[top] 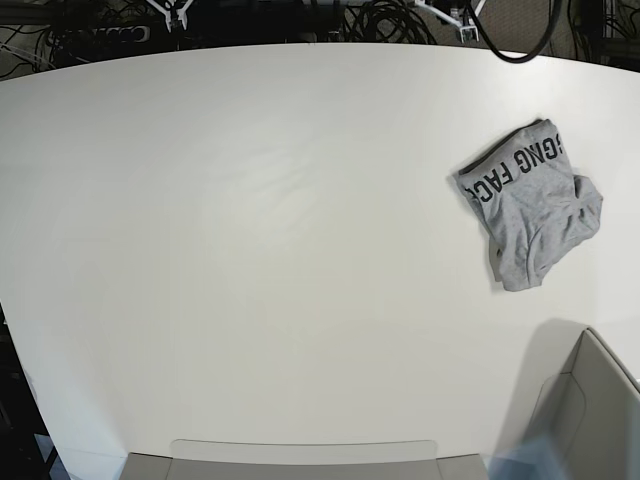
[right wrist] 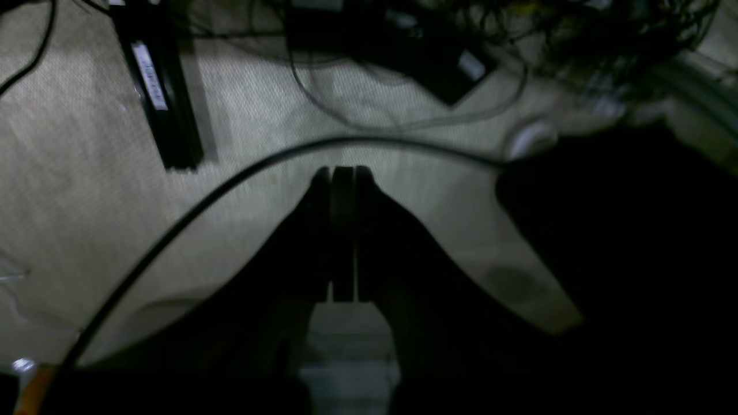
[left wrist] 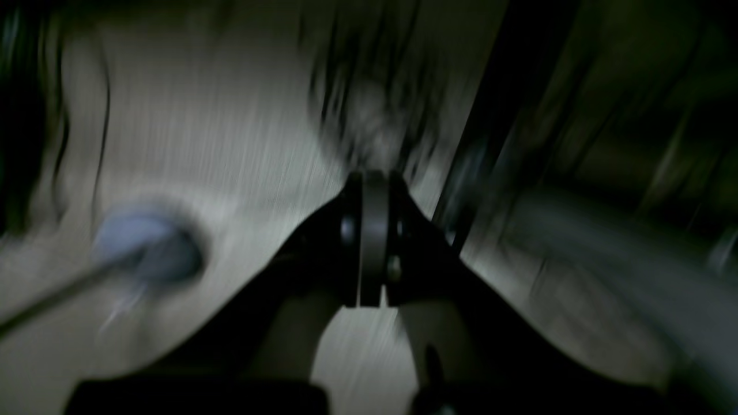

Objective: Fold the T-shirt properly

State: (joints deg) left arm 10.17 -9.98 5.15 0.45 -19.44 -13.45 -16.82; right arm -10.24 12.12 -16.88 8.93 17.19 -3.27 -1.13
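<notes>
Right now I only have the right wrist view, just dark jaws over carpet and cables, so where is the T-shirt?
Observer: The T-shirt lies crumpled near the right edge of the white table in the base view, with no arm near it.
Operator: Which side faces up?
Observer: Black block lettering shows along its upper part; the rest is plain grey.
Operator: Is the other arm holding anything?
Observer: No. The left gripper has its jaws shut on nothing, and its view is blurred.
Operator: Anything else near the table?
Observer: A grey bin sits at the lower right corner, below the shirt.
</notes>
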